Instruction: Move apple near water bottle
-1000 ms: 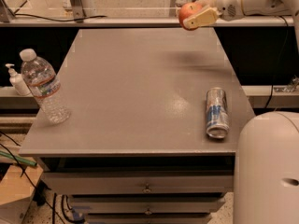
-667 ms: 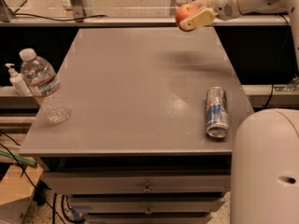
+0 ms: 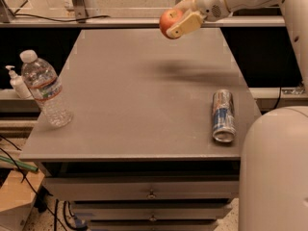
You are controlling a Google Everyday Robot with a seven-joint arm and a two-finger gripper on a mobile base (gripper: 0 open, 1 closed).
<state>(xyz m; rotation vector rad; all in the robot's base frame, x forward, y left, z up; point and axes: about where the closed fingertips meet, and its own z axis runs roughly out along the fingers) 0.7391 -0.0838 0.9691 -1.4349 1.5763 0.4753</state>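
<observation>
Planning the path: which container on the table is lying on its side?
The silver-blue can near the right edge; the water bottle stands upright. The gripper, jaws shut on the apple, hovers above the far edge.

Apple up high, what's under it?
Just the gray table with a shadow. The gripper holds the apple above the table's far edge; its fingers cover part of it.

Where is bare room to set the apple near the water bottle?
The gripper, jaws shut on the apple, hangs over the far edge of the table. Bare: the whole middle between water bottle and can. Tight only between bottle and the edge beside it.
</observation>
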